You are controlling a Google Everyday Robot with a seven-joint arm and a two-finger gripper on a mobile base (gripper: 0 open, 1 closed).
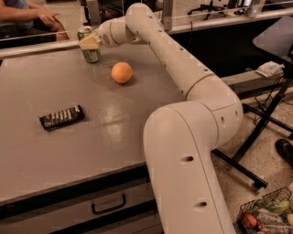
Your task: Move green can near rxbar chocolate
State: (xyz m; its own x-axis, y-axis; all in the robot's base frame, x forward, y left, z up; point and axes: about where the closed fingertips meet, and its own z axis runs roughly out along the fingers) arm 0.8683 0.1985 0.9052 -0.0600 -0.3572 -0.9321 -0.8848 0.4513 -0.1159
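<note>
The green can stands upright at the far edge of the grey table, left of centre. My gripper reaches in from the right and is closing on the can's upper half, with one pale finger across its front. The can's base looks to be resting on the table. The rxbar chocolate, a dark wrapper with pale lettering, lies flat near the table's left front, well apart from the can.
An orange ball sits on the table just right of the can. A person's arm rests beyond the far edge. My arm's large white body fills the right front. A black stand and a basket are on the floor at the right.
</note>
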